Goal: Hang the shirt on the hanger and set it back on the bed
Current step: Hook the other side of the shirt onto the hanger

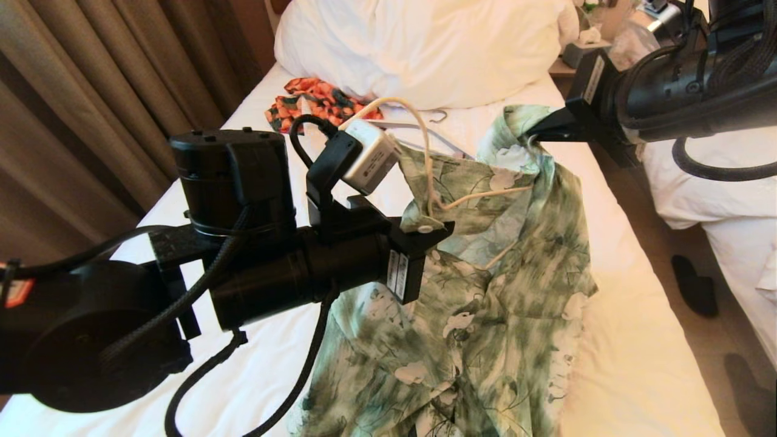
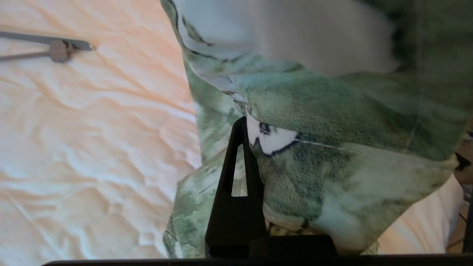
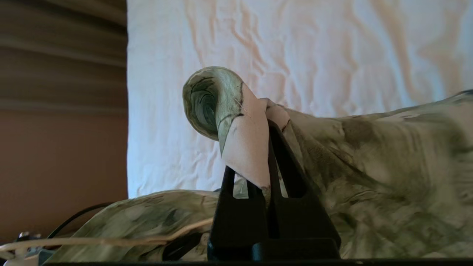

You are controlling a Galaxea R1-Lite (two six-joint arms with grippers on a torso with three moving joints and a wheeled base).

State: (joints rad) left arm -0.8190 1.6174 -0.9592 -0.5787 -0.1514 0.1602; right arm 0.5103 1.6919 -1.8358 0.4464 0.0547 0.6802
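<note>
The green-and-white leaf-print shirt point(image 1: 485, 303) hangs lifted by its top, its lower part draped on the bed's white sheet point(image 1: 637, 340). My left gripper point(image 1: 446, 227) is shut on the shirt's front edge by a white button; in the left wrist view point(image 2: 251, 129) cloth covers one finger. My right gripper point(image 1: 534, 136) is shut on the collar point(image 3: 240, 140), holding it higher and farther back. The thin cream hanger point(image 1: 425, 164) loops up between the grippers, one arm running across inside the open neck, and it also shows as a pale line point(image 3: 111, 241).
An orange-and-dark-green garment point(image 1: 315, 100) and a grey hanger point(image 1: 438, 115) lie near the big white pillow point(image 1: 425, 42). Curtains point(image 1: 91, 91) hang on the left. A second bed point(image 1: 728, 200) stands on the right, with dark slippers point(image 1: 695, 285) on the floor between.
</note>
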